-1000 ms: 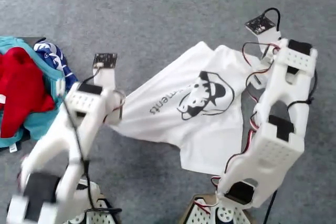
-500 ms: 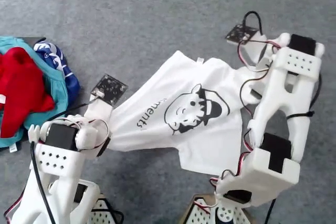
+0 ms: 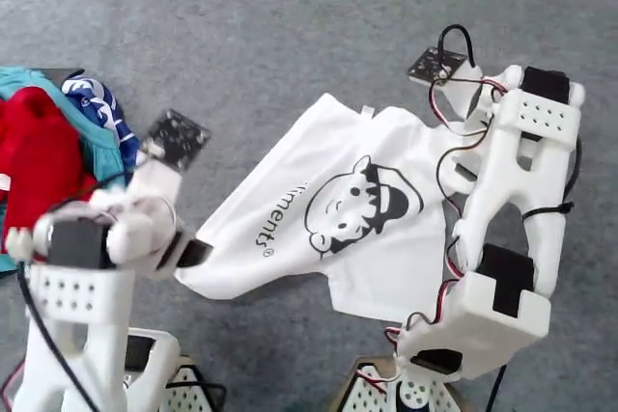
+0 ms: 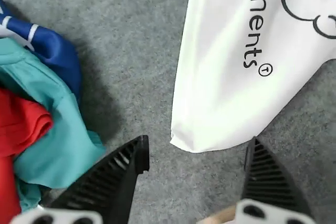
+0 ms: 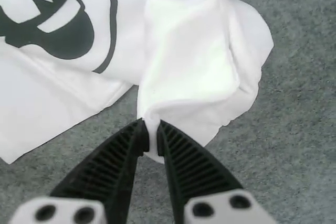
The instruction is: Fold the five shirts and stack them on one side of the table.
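A white shirt [image 3: 290,238] with a black cartoon print lies crumpled mid-table. My left gripper [image 4: 199,148] hovers open just above its loose hem corner [image 4: 210,135], touching nothing; in the high view it [image 3: 189,253] sits at the shirt's left tip. On the far side, my right gripper [image 5: 150,127] is shut on a bunched fold of the white shirt [image 5: 189,72], under the right arm [image 3: 512,171]. A heap of red [image 3: 39,161], teal [image 3: 101,156] and blue [image 3: 101,108] shirts lies at the table's left edge.
The grey felt table [image 3: 270,36] is bare across the back and at the far right. The shirt heap [image 4: 37,129] lies close beside my left gripper. Both arm bases stand at the front edge.
The left gripper dragged the shirt's corner toward the front left, then opened and let it drop. The right arm shifted slightly, still gripping its fold.
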Action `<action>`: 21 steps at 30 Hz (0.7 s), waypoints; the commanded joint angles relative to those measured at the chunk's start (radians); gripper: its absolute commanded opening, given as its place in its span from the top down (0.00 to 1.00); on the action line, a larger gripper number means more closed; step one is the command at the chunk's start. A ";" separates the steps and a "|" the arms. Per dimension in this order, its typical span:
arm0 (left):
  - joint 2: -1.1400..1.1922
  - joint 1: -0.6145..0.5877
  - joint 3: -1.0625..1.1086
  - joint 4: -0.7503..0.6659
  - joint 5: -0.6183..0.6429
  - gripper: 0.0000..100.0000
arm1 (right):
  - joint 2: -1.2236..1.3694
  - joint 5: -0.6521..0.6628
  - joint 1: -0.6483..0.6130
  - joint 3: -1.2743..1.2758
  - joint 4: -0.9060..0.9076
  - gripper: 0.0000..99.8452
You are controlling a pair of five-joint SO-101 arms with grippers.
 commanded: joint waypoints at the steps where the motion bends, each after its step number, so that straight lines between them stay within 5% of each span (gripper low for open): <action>1: 0.213 -0.008 -0.271 0.015 0.166 0.70 | -0.036 0.011 -0.008 0.004 -0.018 0.99; 10: 1.106 0.202 -1.096 0.101 0.476 0.73 | 0.119 0.005 0.014 0.005 -0.164 0.99; 16: 1.553 0.214 -1.666 0.092 0.658 0.73 | 0.375 -0.199 0.021 0.001 -0.471 0.99; 21: 1.880 0.240 -2.068 -0.015 0.698 0.73 | 0.433 -0.213 0.017 -0.058 -0.470 0.99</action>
